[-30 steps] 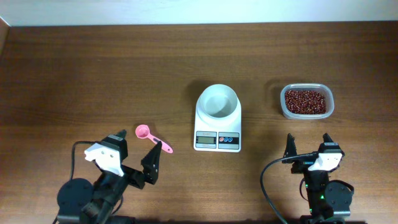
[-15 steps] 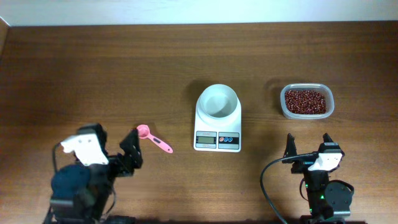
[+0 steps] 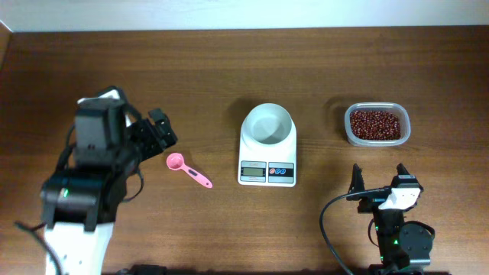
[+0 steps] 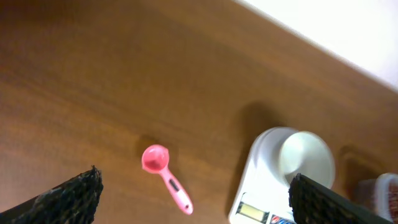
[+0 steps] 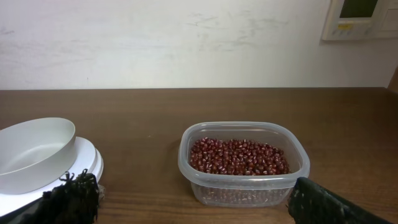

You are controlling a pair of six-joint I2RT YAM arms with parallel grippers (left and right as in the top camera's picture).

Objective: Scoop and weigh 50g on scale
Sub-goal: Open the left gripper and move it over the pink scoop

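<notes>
Fingers: left fingers [image 4: 68,196] and right fingers [image 5: 68,199] both spread wide, empty.
Risk: I may nudge the flat pink plastic scoop [image 3: 191,173] across the brown wooden tabletop [image 3: 229,69] instead of gripping.

No legible text; scale [image 3: 267,163] display too small to read, wall panel [image 5: 359,18] markings blurred.

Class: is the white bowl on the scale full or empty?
Empty: the bowl shows a bare white inside; the beans lie in the clear tub.
</notes>
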